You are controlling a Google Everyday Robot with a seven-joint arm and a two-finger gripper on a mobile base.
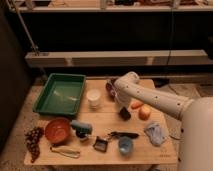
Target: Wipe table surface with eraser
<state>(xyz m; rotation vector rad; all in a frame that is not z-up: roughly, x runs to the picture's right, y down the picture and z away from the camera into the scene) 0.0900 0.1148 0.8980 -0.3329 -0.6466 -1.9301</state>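
Observation:
The table surface (107, 121) is a light tan wooden top that fills the middle of the camera view. On its middle part is the eraser (125, 135), a small black oblong block, behind a black clip-like thing (101, 145) and a blue cup (125, 146). My gripper (124, 114) hangs shut at the end of the white arm (150, 97), holding the eraser. An orange fruit (145, 112) sits just right of the gripper.
A green tray (60, 95) fills the back left, with a white cup (93, 98) beside it. An orange bowl (57, 131), grapes (33, 142) and a grey-blue block (80, 127) stand front left. A carrot (136, 104) and a crumpled cloth (156, 132) lie on the right.

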